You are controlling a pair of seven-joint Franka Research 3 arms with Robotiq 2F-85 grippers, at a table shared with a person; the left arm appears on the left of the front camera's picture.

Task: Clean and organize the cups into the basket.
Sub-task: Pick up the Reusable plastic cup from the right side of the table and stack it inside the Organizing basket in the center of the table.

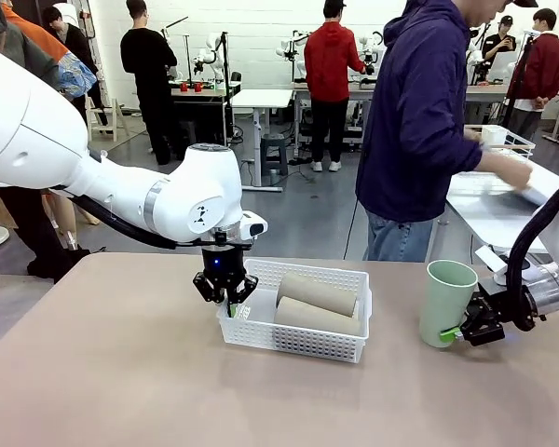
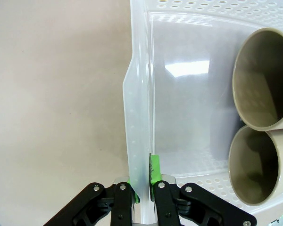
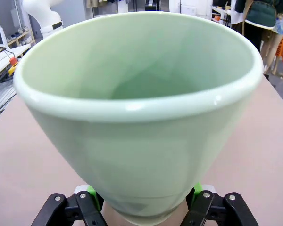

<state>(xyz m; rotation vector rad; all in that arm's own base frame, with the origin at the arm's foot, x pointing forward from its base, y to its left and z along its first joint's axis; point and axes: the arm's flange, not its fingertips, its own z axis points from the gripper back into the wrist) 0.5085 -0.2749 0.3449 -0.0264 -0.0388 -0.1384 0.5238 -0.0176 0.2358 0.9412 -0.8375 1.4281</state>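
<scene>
A white wall (image 1: pixel 261 28) is seen at 12 o'clock, with white desks (image 1: pixel 261 97) before it on a grey floor (image 1: pixel 307 209). A white table (image 1: pixel 489 212) is placed at 3 o'clock.

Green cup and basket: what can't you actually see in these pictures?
- Right wrist view: the green cup covers the space between the fingers of the right tool, so whether they press it is unclear.
- Left wrist view: both brown cups are cut off by the right edge, closed ends out of frame.
- Front view: the near wall of the basket hides part of its floor. How the left tool meets the rim is clear only in the left wrist view.
</scene>
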